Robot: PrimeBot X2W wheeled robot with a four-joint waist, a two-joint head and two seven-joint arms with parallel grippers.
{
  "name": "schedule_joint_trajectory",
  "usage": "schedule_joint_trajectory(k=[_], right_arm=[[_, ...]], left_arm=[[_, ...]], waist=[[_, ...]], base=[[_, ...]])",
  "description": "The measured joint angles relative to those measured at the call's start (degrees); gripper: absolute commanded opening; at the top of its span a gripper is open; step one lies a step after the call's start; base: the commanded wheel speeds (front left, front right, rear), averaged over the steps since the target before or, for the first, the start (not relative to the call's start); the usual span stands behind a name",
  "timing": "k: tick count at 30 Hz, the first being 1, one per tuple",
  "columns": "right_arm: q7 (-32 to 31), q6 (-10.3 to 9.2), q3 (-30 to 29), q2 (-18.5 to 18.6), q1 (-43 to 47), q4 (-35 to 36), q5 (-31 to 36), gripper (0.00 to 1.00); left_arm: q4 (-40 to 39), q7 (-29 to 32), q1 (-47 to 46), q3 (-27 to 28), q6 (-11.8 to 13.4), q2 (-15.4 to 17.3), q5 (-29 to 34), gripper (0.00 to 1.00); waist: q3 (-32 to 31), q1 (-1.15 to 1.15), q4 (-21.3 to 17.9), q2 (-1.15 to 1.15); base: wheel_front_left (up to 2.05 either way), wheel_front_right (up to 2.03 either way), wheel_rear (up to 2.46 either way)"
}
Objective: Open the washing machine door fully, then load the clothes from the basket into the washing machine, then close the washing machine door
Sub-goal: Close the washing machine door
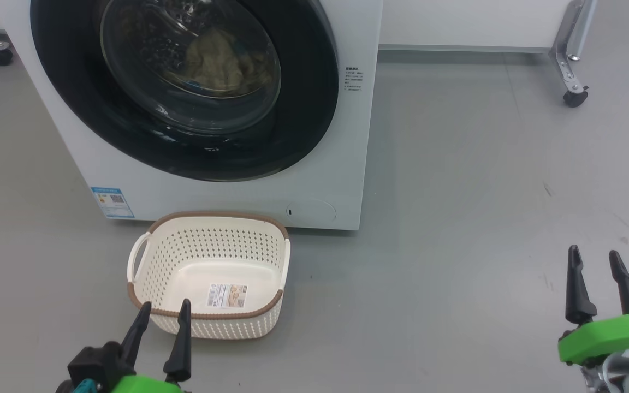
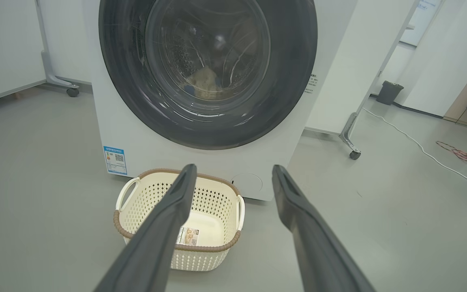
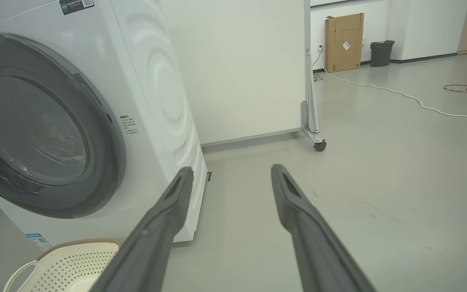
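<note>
The closing step is being judged as finished, or all but finished. The washing machine door (image 1: pixel 145 103) is being seen lying flush against the front of the washing machine (image 1: pixel 347 164). The clothes (image 1: pixel 217 63) are being seen through its glass, heaped low in the drum inside the washing machine. The basket (image 1: pixel 221 327) is being found on the floor just in front of the washing machine, below the door, with nothing in it but the label on its bottom.

The left gripper (image 1: pixel 165 303) is being held in front of the washing machine, on the near side of the basket, its jaws spread wide and nothing being gripped. The right gripper (image 1: pixel 593 251) is being held well off to the right of the washing machine, over bare floor, likewise spread wide and gripping nothing.

Whether the latch is caught cannot be told. If anything is being called for next, it is a check of the door's seat. A firm push on the black rim would be needed should it be found loose; otherwise the arms are only to be drawn clear.
</note>
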State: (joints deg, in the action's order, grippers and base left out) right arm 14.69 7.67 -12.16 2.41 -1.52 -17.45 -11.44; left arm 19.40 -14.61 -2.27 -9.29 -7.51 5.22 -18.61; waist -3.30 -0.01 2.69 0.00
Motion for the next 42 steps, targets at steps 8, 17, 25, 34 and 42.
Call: schedule_joint_trajectory(k=[8, 17, 25, 34, 42], right_arm=[[0.00, -0.01, 0.59, 0.00, 0.01, -0.36, 0.62, 1.00], [0.00, -0.01, 0.64, -0.01, 0.01, -0.45, 0.62, 1.00], [0.00, -0.01, 0.64, -0.01, 0.01, -0.45, 0.62, 1.00], [0.00, -0.01, 0.64, -0.01, 0.01, -0.49, 0.62, 1.00], [0.00, -0.01, 0.64, -0.01, 0.01, -0.53, 0.94, 1.00]], left_arm=[[-0.13, 0.00, 0.29, -0.02, 0.00, -0.26, 0.47, 1.00], [0.13, 0.00, 0.41, -0.12, 0.00, -0.27, 0.46, 1.00], [0.12, 0.00, 0.41, -0.14, 0.00, -0.27, 0.46, 1.00], [0.13, 0.00, 0.42, -0.15, 0.00, -0.27, 0.45, 1.00], [0.03, 0.00, 0.42, -0.23, 0.00, -0.26, 0.44, 1.00]], waist=[[-0.38, 0.00, 0.26, 0.00], [-0.67, 0.00, 0.49, 0.00], [-0.64, 0.00, 0.57, 0.00], [-0.60, 0.00, 0.54, 0.00], [-0.58, 0.00, 0.63, 0.00]], base=[[0.00, 0.00, 0.00], [0.00, 0.00, 0.00], [0.00, 0.00, 0.00], [0.00, 0.00, 0.00], [0.00, 0.00, 0.00]])
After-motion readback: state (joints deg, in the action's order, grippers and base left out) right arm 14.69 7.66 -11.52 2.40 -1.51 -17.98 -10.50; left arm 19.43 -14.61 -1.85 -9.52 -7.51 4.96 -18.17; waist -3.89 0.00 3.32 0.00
